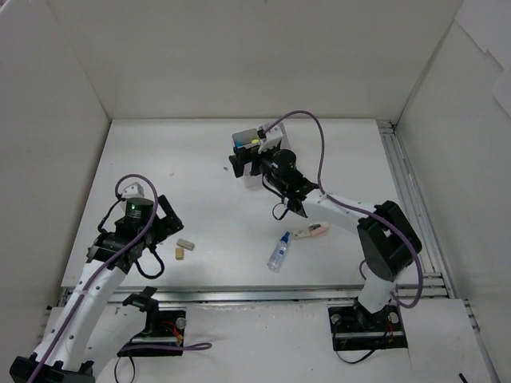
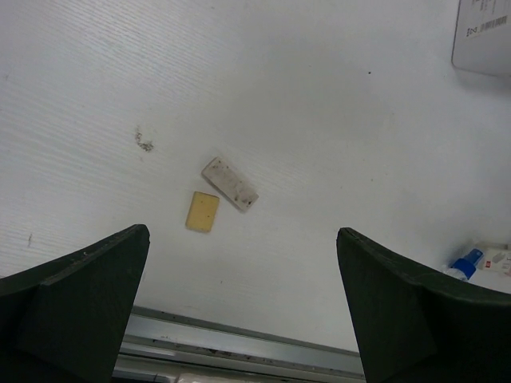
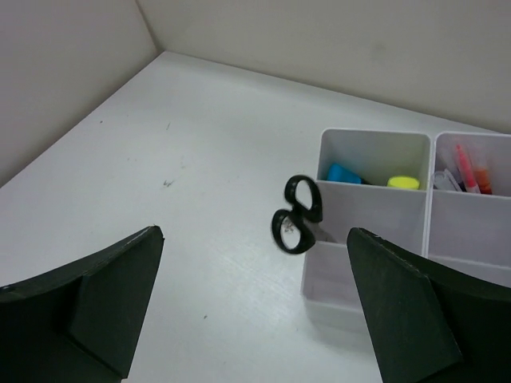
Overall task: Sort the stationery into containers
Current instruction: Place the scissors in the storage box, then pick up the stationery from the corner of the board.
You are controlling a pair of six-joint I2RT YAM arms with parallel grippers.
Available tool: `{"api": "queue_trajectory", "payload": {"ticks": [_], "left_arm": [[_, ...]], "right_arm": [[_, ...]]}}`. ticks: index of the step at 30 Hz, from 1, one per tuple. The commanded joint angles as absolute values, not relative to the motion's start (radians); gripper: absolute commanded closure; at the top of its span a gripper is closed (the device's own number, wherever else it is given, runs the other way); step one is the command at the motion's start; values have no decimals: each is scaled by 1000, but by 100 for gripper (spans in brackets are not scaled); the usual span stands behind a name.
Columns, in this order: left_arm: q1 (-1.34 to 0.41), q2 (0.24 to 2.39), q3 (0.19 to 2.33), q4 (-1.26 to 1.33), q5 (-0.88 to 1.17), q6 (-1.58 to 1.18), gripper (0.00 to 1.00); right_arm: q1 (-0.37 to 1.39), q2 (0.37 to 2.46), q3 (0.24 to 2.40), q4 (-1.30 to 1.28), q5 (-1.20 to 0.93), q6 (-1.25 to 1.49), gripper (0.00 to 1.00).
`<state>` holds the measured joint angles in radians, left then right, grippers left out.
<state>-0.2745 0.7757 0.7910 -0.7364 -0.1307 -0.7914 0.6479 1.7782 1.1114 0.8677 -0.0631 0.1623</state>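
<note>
The white organiser [image 3: 375, 239] stands ahead of my right gripper [image 3: 254, 239], which is open and empty just short of it. Black-handled scissors [image 3: 297, 215] stand in its near left compartment with the handles sticking out over the wall. Blue [image 3: 343, 173] and yellow [image 3: 403, 182] caps fill the compartment behind, and red and orange pens [image 3: 471, 177] the one to the right. My left gripper [image 2: 243, 231] is open and empty above a white eraser [image 2: 230, 183] and a beige eraser [image 2: 203, 211]. A blue-capped bottle [image 1: 279, 251] and a pink-and-white eraser [image 1: 311, 231] lie on the table.
The organiser [image 1: 259, 148] sits at the back of the table with my right gripper [image 1: 243, 166] at its left side. My left gripper [image 1: 165, 225] hovers near the front left. A metal rail [image 2: 239, 339] runs along the near edge. White walls enclose the table.
</note>
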Motion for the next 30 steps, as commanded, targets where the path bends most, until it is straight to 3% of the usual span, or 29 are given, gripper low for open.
{"api": "queue_trajectory", "payload": {"ticks": [1,5,11,15,22,24,28,30], "left_arm": [[-268,788,804,-658,-80,-762,1],[-268,785,769,-611,-32,-744,0],[-268,778,752,-633,-51,-738,0],[-268,746,716,-624,-52,-753,1],[-268,729,704,-641,-54,-762,1],[-268,719,703,-652,-67,-773,1],[-268,700,693,-664,-72,-785,1],[-268,683,683,-667,-87,-796,1]], "right_arm": [[733,1577,1088,645,135,144,2],[784,1491,1082,121,299,401,2],[893,1445,944,-230,442,728,2],[933,1465,887,-261,443,845,3],[934,1588,891,-273,391,887,15],[939,1603,888,-273,373,887,28],[946,1615,855,-270,351,948,40],[953,1614,859,-271,365,937,57]]}}
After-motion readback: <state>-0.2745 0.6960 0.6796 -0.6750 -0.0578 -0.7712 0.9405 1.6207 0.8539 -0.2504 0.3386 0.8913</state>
